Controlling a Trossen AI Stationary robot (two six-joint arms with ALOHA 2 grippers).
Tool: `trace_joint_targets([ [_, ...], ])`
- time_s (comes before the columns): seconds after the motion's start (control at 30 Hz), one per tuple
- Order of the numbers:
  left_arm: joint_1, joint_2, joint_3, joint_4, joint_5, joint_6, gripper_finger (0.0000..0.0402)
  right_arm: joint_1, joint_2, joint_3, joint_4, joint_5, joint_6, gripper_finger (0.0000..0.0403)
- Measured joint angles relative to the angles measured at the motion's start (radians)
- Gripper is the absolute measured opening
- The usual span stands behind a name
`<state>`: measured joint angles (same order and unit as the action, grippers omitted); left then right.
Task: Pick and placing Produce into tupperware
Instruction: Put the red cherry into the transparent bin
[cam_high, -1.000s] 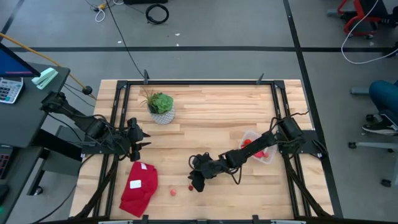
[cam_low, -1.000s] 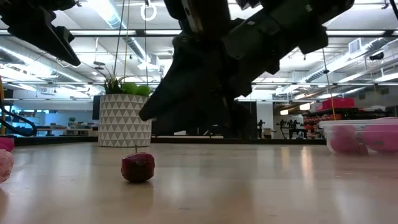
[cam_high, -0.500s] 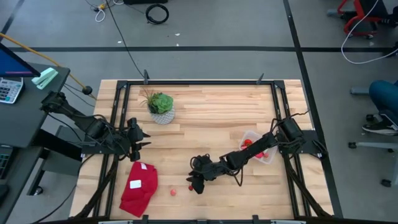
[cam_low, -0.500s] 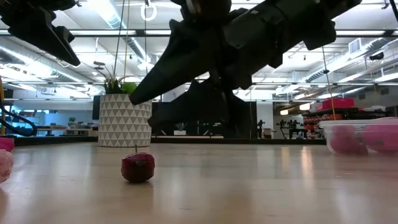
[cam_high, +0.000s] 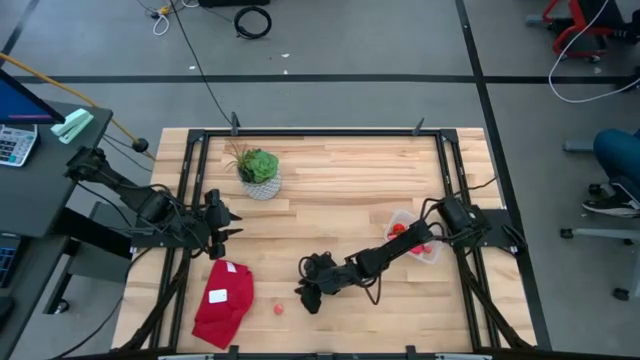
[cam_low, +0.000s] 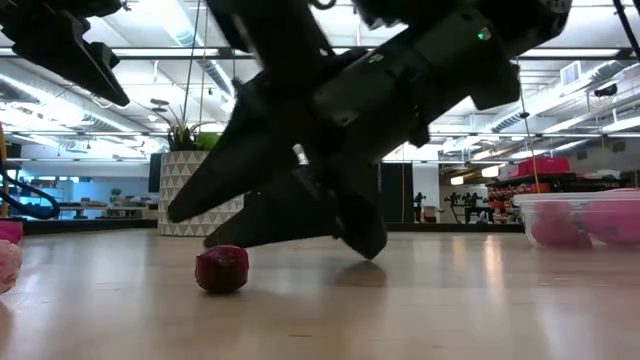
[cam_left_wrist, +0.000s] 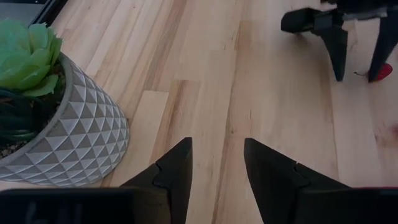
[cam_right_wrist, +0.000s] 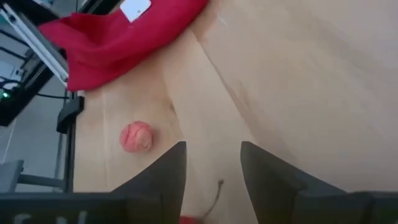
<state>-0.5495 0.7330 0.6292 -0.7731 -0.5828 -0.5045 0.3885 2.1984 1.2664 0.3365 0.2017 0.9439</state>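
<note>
Beside a round glossy red berry (cam_low: 221, 269): right gripper's (cam_low: 285, 215) spread dark fingers.

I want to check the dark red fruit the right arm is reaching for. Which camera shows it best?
The low view: the dark red fruit sits whole on the table, beside the open right gripper. The left wrist view shows a red sliver, the right wrist view its stem and top edge; the high view shows almost nothing.

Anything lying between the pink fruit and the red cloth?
No. In the high view, bare wood separates the pink fruit from the red cloth; the right wrist view shows that same empty stretch.
</note>
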Motion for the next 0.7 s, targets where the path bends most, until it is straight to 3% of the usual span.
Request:
trace_joint_targets([
  [0.27,0.000,0.000,0.000,-0.001,0.000,0.000,0.0144,-0.002,0.061,0.115,-0.149,0.005,-0.032,0.0160],
  [0.7,0.000,0.000,0.000,-0.003,0.000,0.000,0.0143,0.000,0.043,0.117,-0.223,0.001,-0.008,0.0154],
])
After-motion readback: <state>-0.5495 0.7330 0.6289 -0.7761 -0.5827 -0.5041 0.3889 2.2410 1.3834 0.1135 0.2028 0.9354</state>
